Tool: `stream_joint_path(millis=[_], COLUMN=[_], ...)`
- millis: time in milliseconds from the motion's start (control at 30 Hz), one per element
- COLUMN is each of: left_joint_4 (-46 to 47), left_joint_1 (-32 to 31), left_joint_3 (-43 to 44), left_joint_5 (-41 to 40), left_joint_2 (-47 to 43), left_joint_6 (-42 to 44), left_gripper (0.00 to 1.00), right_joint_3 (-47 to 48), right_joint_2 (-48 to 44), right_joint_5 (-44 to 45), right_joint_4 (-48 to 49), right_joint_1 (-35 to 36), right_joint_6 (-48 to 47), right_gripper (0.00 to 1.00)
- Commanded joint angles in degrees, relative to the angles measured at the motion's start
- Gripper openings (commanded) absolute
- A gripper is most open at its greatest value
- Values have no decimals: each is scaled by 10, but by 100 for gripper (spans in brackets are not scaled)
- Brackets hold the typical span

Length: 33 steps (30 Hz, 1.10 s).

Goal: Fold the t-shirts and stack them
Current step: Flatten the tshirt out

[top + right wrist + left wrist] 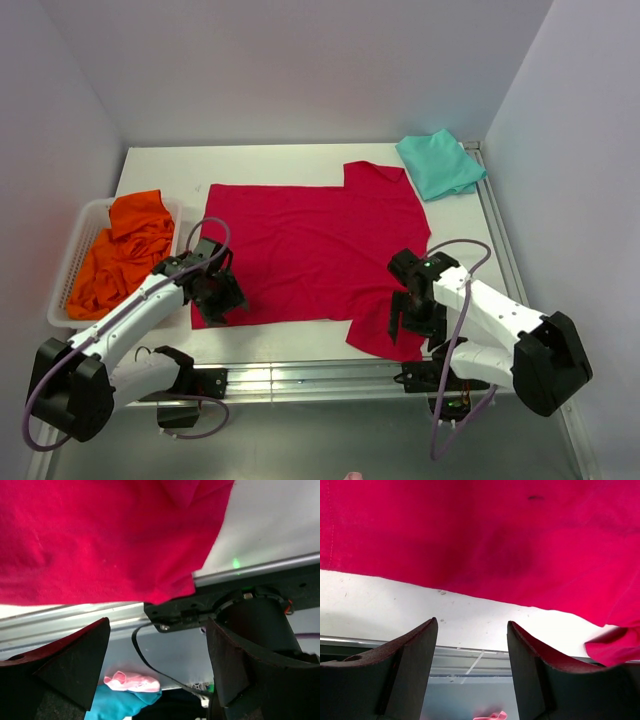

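A crimson-red t-shirt (310, 250) lies spread flat on the white table (260, 165), one sleeve at the far right, one at the near right. A teal-green t-shirt (438, 163) lies folded at the far right corner. Orange garments (125, 250) fill the basket at the left. My left gripper (218, 300) is open and empty above the red shirt's near left corner; the shirt's hem (470, 545) shows above its fingers (405, 660). My right gripper (410, 315) is open and empty over the near right sleeve (100, 535).
A white slatted basket (62, 290) stands at the table's left edge. A metal rail (300, 375) runs along the near edge, with the arm bases and cables below it. White walls close in the back and both sides.
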Motion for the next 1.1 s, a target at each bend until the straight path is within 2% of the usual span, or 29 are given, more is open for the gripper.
stream_joint_path(millis=[0, 167, 533, 600, 633, 667, 733, 1067], left_joint_4=[18, 27, -2, -9, -10, -10, -9, 10], left_joint_1=[-2, -3, -3, -3, -2, -2, -2, -3], left_joint_3=[-3, -8, 5, 3, 2, -2, -5, 0], left_joint_5=[4, 7, -12, -15, -17, -19, -24, -35], left_joint_2=[-18, -21, -34, -39, -40, -41, -42, -27], left_joint_6=[3, 9, 24, 23, 23, 23, 22, 7], left_gripper=[64, 63, 64, 63, 63, 63, 62, 59], right_joint_3=[-9, -3, -103, -114, -115, -115, -113, -76], right_joint_2=[2, 14, 67, 69, 69, 69, 70, 42], right_joint_5=[4, 30, -1, -8, -9, -8, -2, 30], right_joint_4=[50, 74, 191, 208, 213, 216, 213, 172], right_joint_1=[5, 6, 6, 6, 6, 6, 6, 6], right_joint_6=[15, 40, 73, 74, 74, 76, 77, 69], right_gripper=[84, 80, 73, 60, 35, 17, 1, 0])
